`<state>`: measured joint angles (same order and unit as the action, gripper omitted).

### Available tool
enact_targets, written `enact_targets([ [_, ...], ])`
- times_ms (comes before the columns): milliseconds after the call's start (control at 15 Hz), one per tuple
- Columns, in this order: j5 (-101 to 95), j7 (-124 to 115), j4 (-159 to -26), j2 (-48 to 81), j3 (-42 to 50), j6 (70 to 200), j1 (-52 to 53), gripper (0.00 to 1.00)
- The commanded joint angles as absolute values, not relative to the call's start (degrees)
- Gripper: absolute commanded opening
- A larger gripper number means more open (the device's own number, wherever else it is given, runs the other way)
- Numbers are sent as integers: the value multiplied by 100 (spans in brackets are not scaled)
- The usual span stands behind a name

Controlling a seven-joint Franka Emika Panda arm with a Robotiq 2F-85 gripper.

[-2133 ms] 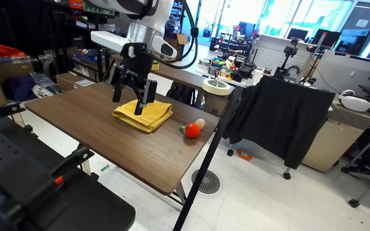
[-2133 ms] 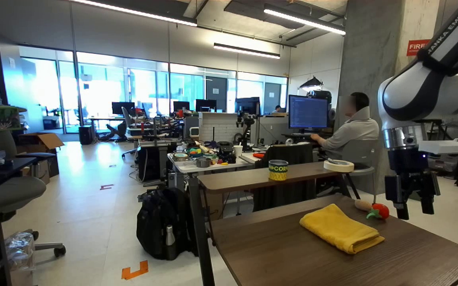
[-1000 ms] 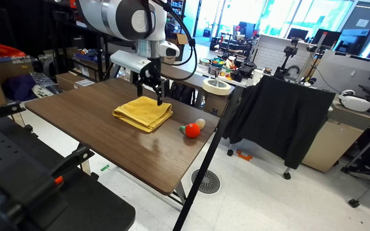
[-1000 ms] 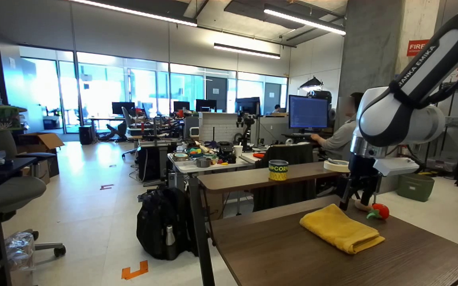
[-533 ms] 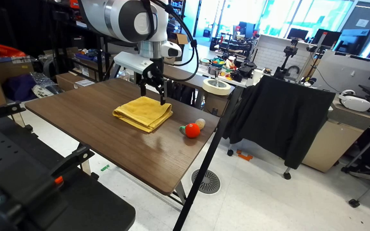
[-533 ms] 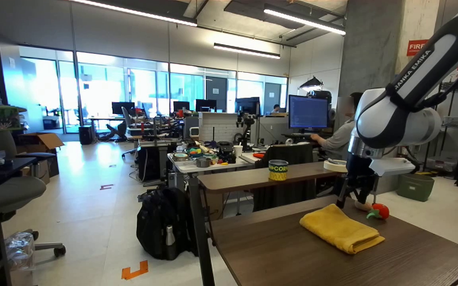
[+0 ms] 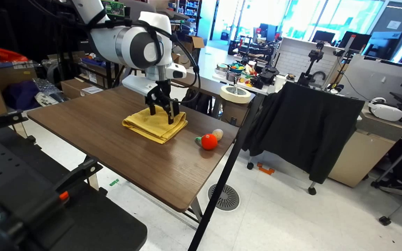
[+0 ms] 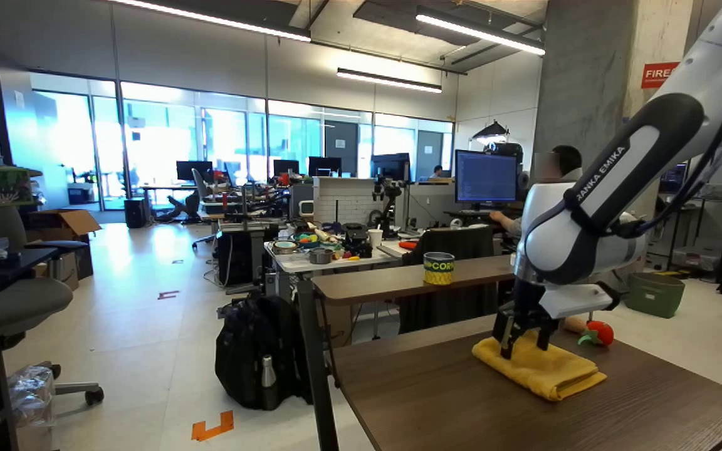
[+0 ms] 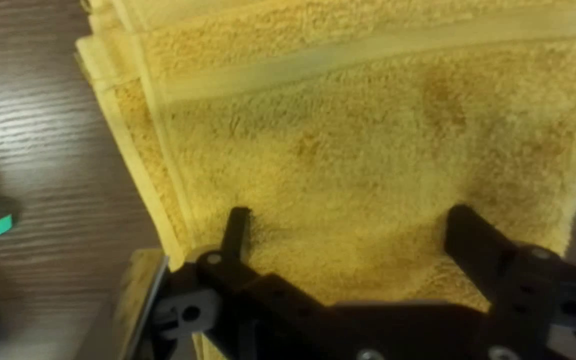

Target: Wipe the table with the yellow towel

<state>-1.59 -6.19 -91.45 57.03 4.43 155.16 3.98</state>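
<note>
– what is shown in an exterior view?
– a folded yellow towel [image 7: 154, 128] is laid on a brown table [image 7: 92, 118], and the gripper [image 7: 161, 117] is poised over it; the cloth is found straight below the jaws, not off to one side.
– in an exterior view, how is the red tomato-like object [image 8: 601, 332] placed?
– it is set near the towel, not touching. the fingertips [image 8: 507, 351] are shown over the cloth's farther half; whether it is touched cannot be told.
– and in the wrist view?
– the jaws are spread wide, with no cloth pinched between them. both fingers [image 9: 236, 230] are placed inside the towel's outline, one near the layered edge [image 9: 140, 167]. its long axis appears to be laid up and down here, so the narrower way is crossed by the jaws.
– what is called for?
– as a judgement: since no edge is straddled, the towel is best pressed from above and a fold pinched up before any wiping is done.
</note>
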Motion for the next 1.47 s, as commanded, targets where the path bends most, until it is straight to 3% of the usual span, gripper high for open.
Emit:
enact_targets([
  [0,-168,-649,-8984,5864,435,15419,399,100],
  [200,-171,-654,-8753,6054,437,15242,392,100],
  [800,98,-2125,-6864,7344,1559,15725,38,100],
  [1400,141,-1157,-8384,6407,-278,16977,521,100],
])
